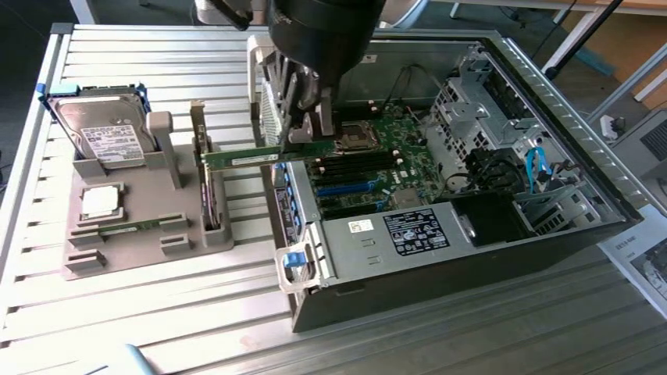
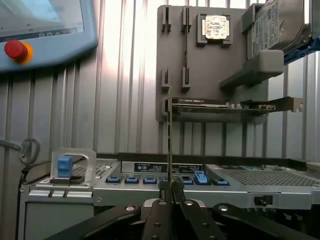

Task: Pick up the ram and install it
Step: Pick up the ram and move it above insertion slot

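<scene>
Gripper (image 1: pixel 311 134) is pinched shut around the middle of the ram (image 1: pixel 250 158). The stick is held level in the air. It sits above the gap between the gray holder (image 1: pixel 156 207) and the open computer case (image 1: pixel 438 273), short of the motherboard (image 1: pixel 391 152).

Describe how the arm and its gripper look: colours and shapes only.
The arm's wrist is a thick, glossy black cylinder. The gripper is black as well: two slim, flat fingers carried on angled linkage bars, which are dotted with small round silvery pins.
</scene>
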Robot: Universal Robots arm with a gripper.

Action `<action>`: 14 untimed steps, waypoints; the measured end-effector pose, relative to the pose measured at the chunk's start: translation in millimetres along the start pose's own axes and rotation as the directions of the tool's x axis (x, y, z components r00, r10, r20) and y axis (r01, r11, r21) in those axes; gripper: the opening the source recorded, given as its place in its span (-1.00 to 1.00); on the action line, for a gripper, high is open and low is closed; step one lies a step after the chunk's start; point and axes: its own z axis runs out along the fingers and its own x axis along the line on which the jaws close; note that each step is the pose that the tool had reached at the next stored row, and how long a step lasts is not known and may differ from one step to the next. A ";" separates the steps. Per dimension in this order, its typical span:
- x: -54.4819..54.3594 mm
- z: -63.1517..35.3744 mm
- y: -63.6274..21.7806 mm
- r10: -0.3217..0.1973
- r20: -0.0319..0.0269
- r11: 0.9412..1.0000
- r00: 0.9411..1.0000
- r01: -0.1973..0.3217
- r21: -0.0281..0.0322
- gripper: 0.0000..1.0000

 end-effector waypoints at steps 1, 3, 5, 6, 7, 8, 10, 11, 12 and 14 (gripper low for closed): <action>0.4 -0.4 -6.2 0.000 0.000 1.000 1.000 0.000 0.000 -0.76; 0.8 -0.9 -12.6 -0.001 0.000 1.000 1.000 0.001 0.000 -0.76; 1.2 -1.3 -18.6 -0.001 0.000 1.000 1.000 0.001 0.000 -0.76; 1.5 -1.7 -23.7 -0.001 0.000 1.000 1.000 0.001 0.000 -0.76; 1.8 -2.0 -29.0 -0.002 0.000 1.000 1.000 0.002 0.000 -0.76; 2.1 -2.4 -34.4 -0.002 0.000 1.000 1.000 0.002 0.000 -0.76; 2.6 -2.9 -42.0 -0.003 0.000 1.000 1.000 0.003 0.000 -0.76; 2.8 -3.2 -45.0 -0.003 0.000 1.000 1.000 0.003 0.000 -0.76; 3.0 -3.4 -48.0 -0.003 0.000 1.000 1.000 0.003 0.000 -0.76; 3.4 -3.8 -54.1 -0.003 0.000 1.000 1.000 0.003 0.000 -0.76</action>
